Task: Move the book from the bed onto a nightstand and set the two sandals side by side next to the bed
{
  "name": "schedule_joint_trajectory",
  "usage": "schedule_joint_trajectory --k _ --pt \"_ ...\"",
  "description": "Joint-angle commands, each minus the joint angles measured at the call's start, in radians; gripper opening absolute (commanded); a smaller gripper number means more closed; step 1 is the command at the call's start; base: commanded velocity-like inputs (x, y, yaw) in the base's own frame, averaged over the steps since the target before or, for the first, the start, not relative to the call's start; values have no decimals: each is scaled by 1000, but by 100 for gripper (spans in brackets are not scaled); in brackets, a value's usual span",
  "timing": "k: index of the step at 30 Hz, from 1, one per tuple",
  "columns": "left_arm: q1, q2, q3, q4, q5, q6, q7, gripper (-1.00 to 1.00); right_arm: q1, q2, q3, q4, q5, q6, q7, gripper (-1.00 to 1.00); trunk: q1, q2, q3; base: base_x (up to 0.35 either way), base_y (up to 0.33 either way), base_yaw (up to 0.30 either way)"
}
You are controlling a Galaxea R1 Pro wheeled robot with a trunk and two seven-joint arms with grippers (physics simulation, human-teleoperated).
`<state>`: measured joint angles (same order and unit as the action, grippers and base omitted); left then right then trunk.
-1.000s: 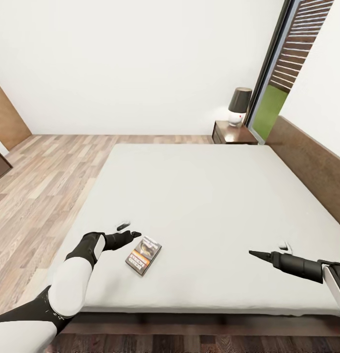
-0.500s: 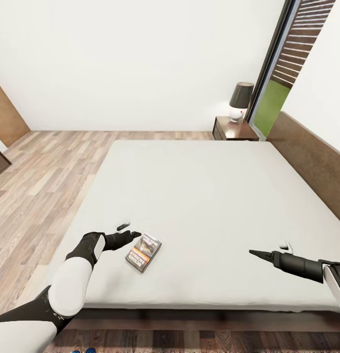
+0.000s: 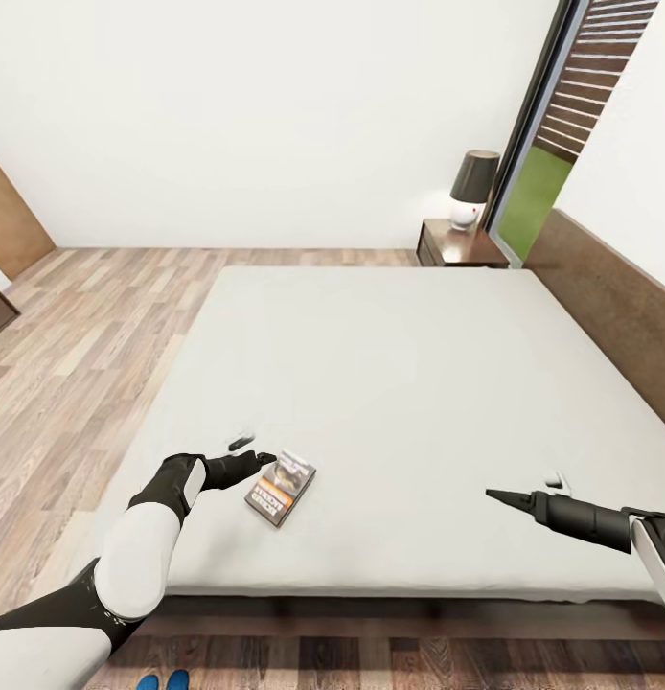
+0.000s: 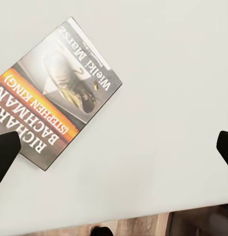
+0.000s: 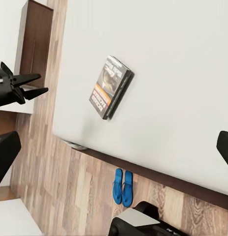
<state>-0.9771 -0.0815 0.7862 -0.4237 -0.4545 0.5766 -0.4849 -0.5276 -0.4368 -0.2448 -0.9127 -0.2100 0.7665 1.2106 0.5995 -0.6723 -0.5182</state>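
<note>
From my seat I count one book (image 3: 281,486), one bed (image 3: 400,383), one nightstand (image 3: 459,243) with one lamp (image 3: 471,188) on it, and two sandals (image 5: 122,187).

The book lies flat on the grey mattress near the foot edge, at about 7 o'clock from the middle of the bed in the head view. The wrist camera on my left arm shows its cover with the orange band (image 4: 40,115) and white lettering. The nightstand stands at 1 o'clock, touching the far corner of the bed, next to the tall window (image 3: 553,134). The two blue sandals lie side by side on the wood floor (image 3: 83,326) just off the near side of the bed; in the head view only their tips (image 3: 162,681) peek in at 7 o'clock, at the picture's lower edge.

My left gripper (image 3: 254,451) hovers just left of the book with its fingers spread apart, holding nothing. My right gripper (image 3: 524,491) hangs over the mattress at 4 o'clock, well apart from the book, fingers also spread and free.

Against the earlier frames, the head camera has tipped down a little: the nightstand and lamp sit higher in the picture and the sandal tips have come into view. The book and both arms sit as before.
</note>
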Motion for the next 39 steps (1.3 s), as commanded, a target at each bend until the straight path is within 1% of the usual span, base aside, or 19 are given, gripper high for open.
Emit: schedule_joint_trajectory --k 1,30,35,38,39 --pt "-1 -1 8 -3 -10 5 -8 100 -1 0 0 0 -3 7 3 100 0 -1 -3 0 0 0" --pt "0 -2 7 -3 -10 6 -10 100 -1 2 -1 -1 1 6 11 100 0 -1 -49 0 0 0" --pt "-3 -7 1 -8 -11 13 -36 100 -1 5 -1 0 1 5 10 100 0 -1 -56 0 0 0" --pt "-23 -12 0 -13 -7 22 -49 100 -1 8 0 0 3 4 6 100 0 -1 -58 0 0 0" --pt "-37 -11 -1 -14 2 33 -49 100 -1 9 0 0 3 4 5 100 0 -1 -58 0 0 0"
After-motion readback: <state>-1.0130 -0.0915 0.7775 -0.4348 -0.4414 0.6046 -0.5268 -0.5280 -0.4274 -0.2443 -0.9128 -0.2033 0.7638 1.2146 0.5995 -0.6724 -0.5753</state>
